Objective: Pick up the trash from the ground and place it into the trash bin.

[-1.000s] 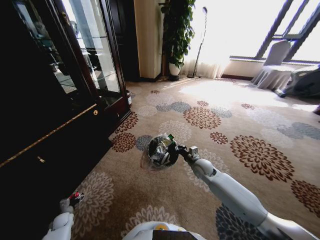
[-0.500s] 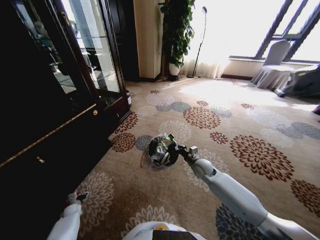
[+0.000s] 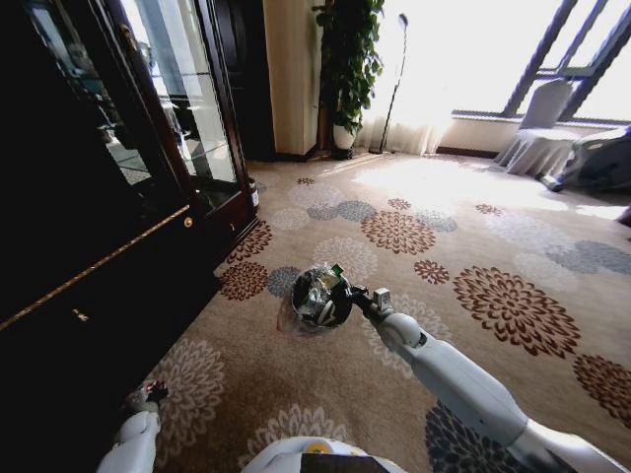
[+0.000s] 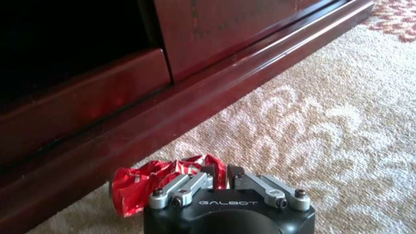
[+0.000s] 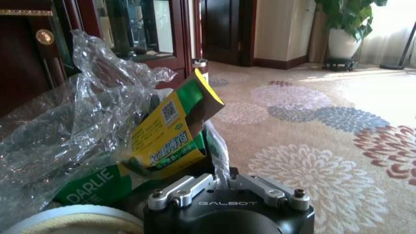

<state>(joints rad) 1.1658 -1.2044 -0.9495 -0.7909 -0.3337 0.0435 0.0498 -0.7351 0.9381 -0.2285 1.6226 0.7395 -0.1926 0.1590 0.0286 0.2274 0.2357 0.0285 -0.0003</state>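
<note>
The trash bin (image 3: 317,298), a small black bucket lined with crinkled clear plastic, is held off the carpet ahead of me. My right gripper (image 3: 347,293) is shut on its rim. In the right wrist view, the right gripper (image 5: 222,183) pinches the bag's edge, and a green-yellow wrapper (image 5: 170,139) and the clear plastic (image 5: 71,117) stick up inside the bin. My left gripper (image 3: 150,392) is low by the cabinet base. The left wrist view shows the left gripper (image 4: 225,179) closing on a crumpled red piece (image 4: 146,184) just above the carpet.
A tall dark wood cabinet (image 3: 89,227) with glass doors runs along the left, its red-brown plinth (image 4: 195,87) close to my left gripper. A potted plant (image 3: 347,69), a floor lamp (image 3: 394,79) and a covered chair (image 3: 540,128) stand at the back. Patterned carpet (image 3: 473,256) lies open to the right.
My left arm has sunk slightly, and its gripper, open before, is now closing on the red piece. The right arm and the bin have not moved.
</note>
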